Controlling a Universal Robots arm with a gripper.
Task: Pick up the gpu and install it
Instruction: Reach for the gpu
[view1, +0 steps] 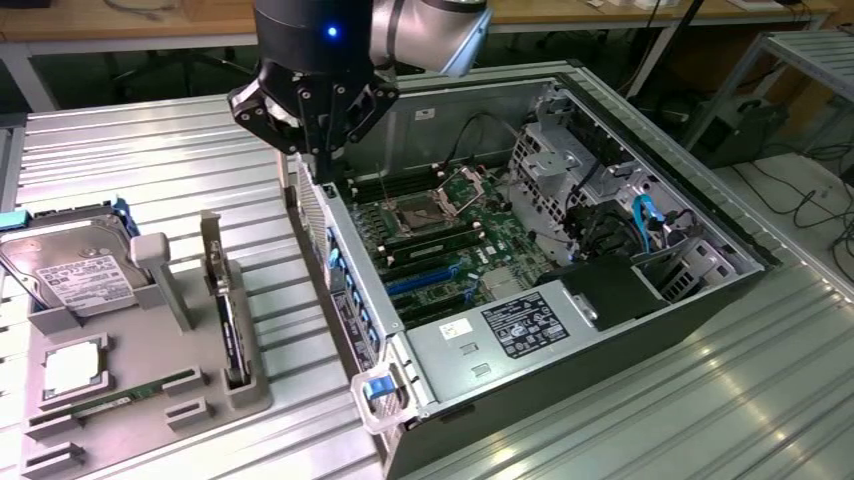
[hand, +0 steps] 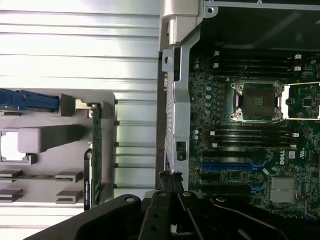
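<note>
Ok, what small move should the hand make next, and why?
Probably slide across to above the gpu: the hand is shut, holding nothing, over the case's side wall, while the gpu stands on edge in the grey holder, apart from it.

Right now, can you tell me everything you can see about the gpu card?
The gpu is a thin, flat, dark card. It stands on its long edge in a slot of the gray holder, on the side nearest the open computer case. A silvery metal bracket stands at one end. The wrist view shows a green board edge beside a black strip. Only the holder touches it; the shut hand hangs apart, over the case's wall.
</note>
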